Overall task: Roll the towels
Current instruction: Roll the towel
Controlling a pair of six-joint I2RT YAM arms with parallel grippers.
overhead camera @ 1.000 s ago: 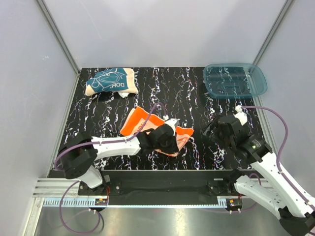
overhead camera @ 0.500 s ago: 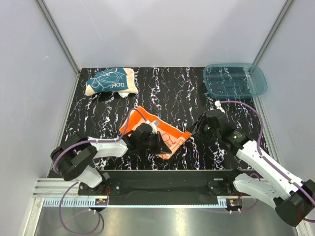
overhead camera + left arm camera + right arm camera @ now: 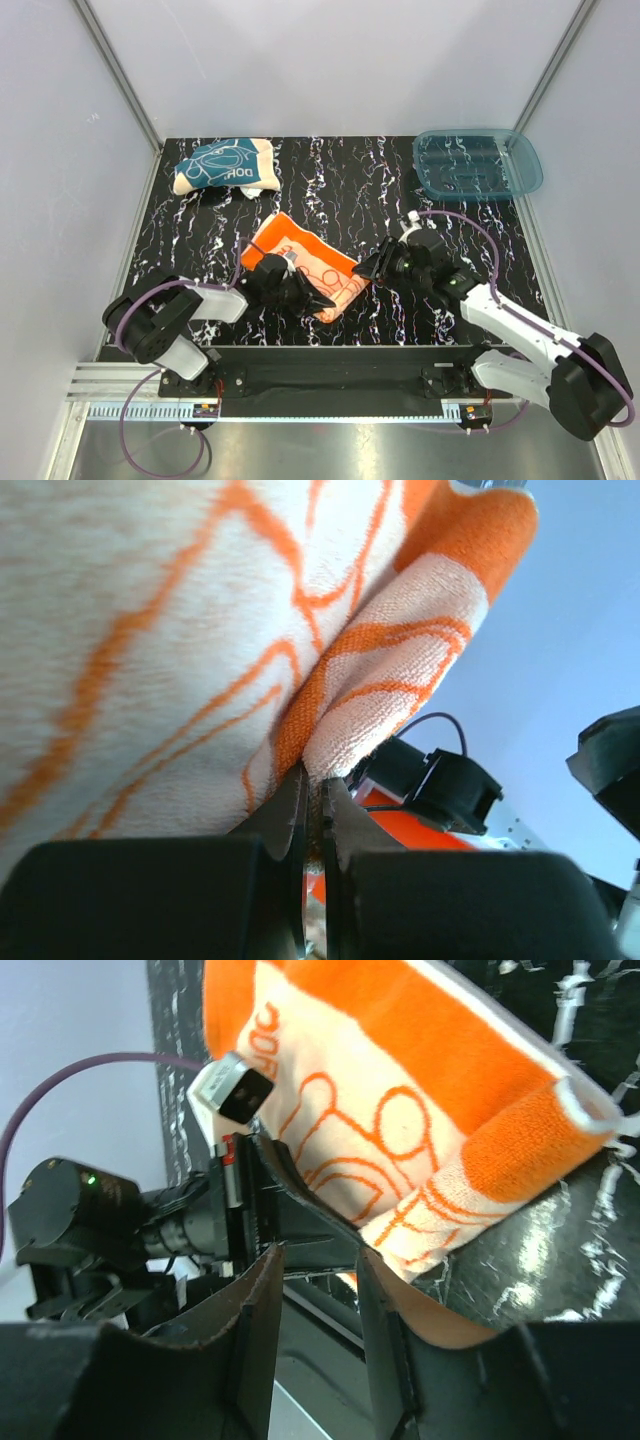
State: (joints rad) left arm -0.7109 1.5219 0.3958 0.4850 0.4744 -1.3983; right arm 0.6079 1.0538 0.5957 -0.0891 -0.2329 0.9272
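Observation:
The orange towel (image 3: 300,255) lies partly folded near the table's front middle, its cream back showing. My left gripper (image 3: 318,298) is shut on the towel's near edge. In the left wrist view the pinched fold (image 3: 345,735) rises from the closed jaws of that gripper (image 3: 315,790). My right gripper (image 3: 364,272) sits just right of the towel, open, with nothing between its fingers (image 3: 262,1300). Its right finger rests beside the folded corner of the orange towel (image 3: 480,1175). The teal towel (image 3: 225,165) lies crumpled at the back left.
A translucent blue tray (image 3: 520,180) stands at the back right corner. Grey walls close the table on three sides. The left arm's wrist (image 3: 150,1230) is close in front of the right gripper (image 3: 318,1252).
The left gripper has moved a little to the left, dragging the held edge of the orange towel with it. The right arm has swung left up to the towel, and its jaws have narrowed.

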